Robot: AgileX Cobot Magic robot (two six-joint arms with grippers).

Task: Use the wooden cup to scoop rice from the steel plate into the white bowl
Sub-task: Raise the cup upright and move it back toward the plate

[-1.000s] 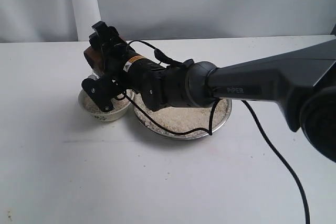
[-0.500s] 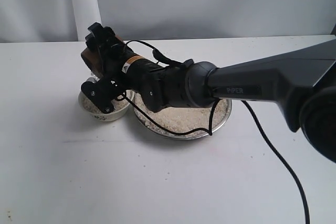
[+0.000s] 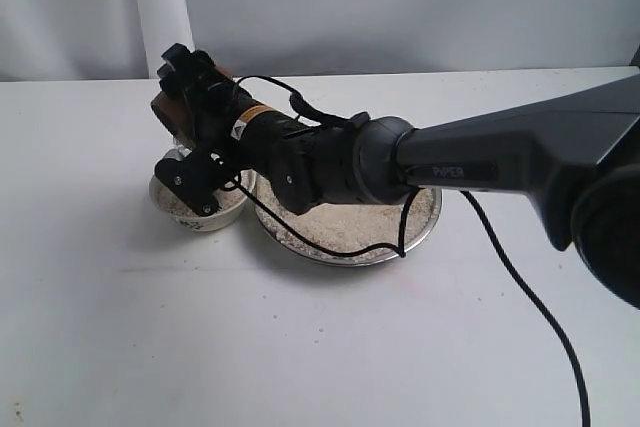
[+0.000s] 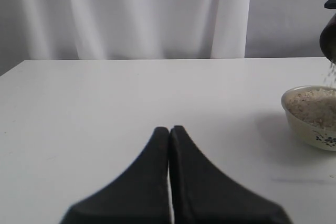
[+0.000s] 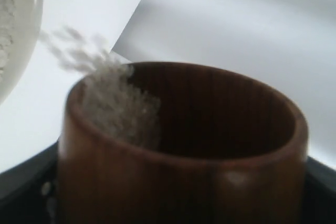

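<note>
The wooden cup (image 3: pixel 165 107) hangs tilted above the far side of the white bowl (image 3: pixel 200 222), clamped in the right claw (image 3: pixel 188 87), and is clear of the bowl's rim. From the exterior view only a reddish-brown sliver of the cup shows past the black fingers. The right wrist view looks straight into the cup's (image 5: pixel 184 145) dark inside, where a bank of rice (image 5: pixel 118 108) lies against the low side of the lip. Blurred grains spill over that lip toward the bowl's rim (image 5: pixel 37 3), and dark claw parts press at both flanks of the cup.

The left wrist view catches the same pour from the side. A thin trickle of grains (image 4: pixel 331 74) drops into the bowl (image 4: pixel 310 132), which is heaped with rice nearly to its rim and has faint dark markings on its outer wall. Neither of the other views shows those markings clearly.

The steel plate (image 3: pixel 425 230) appears in the exterior view alone. It sits just beside the bowl on the side toward the arm's base, with a wide bed of rice in it, and the right arm (image 3: pixel 500 162) crosses above it. A black cable (image 3: pixel 520 277) loops down from the arm over the plate and trails across the white worktop (image 3: pixel 300 347).

Only the left wrist view shows the left claw (image 4: pixel 169 132). Its two dark fingers are pressed together with nothing between them, held high above bare worktop and well apart from the bowl, with a pale curtain (image 4: pixel 131 14) behind
</note>
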